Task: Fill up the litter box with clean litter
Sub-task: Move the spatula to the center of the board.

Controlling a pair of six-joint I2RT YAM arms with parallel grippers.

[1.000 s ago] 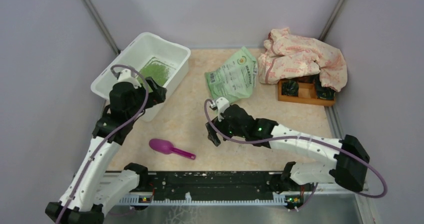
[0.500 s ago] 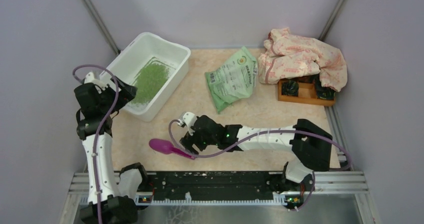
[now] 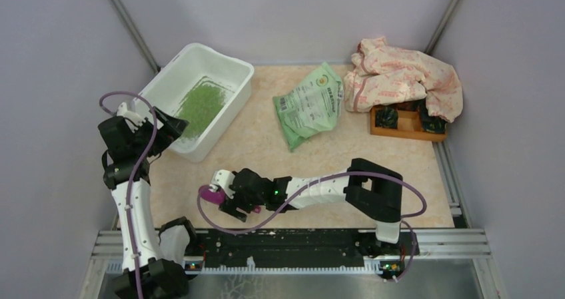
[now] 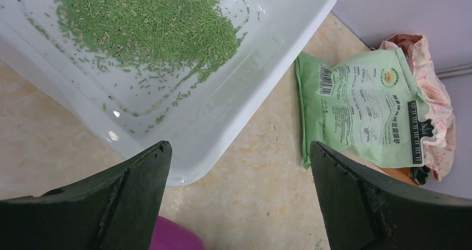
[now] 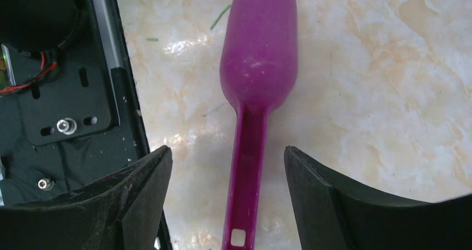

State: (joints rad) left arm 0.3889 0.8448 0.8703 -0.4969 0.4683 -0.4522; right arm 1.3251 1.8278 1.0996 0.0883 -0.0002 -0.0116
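Litter box (image 3: 174,72) at 11 o'clock on the table, clean litter (image 3: 200,104) heaped on its floor. Left gripper (image 3: 172,124) spread wide, hovering at the box's 7 o'clock corner. Right gripper (image 5: 227,166) spread, straddling the purple scoop (image 5: 257,49) handle at 7 o'clock. Contact unclear, probably none.

Quick rundown of my hardware, lol. My left arm (image 3: 133,212) and right arm (image 3: 321,188) are both white tube links with chunky black joint housings. Each has a purple cable (image 3: 152,120) looping loose alongside it. A tiny green light (image 3: 275,192) glows on the right one. The fingers (image 4: 83,205) on my left gripper (image 4: 239,200) and right gripper (image 5: 228,200) are matte black wedges, a bit rough along the edges. Both arms bolt to a black rail (image 3: 293,240) on the desk's near edge, where a silver screw (image 5: 65,126) and red wires (image 5: 33,74) show.
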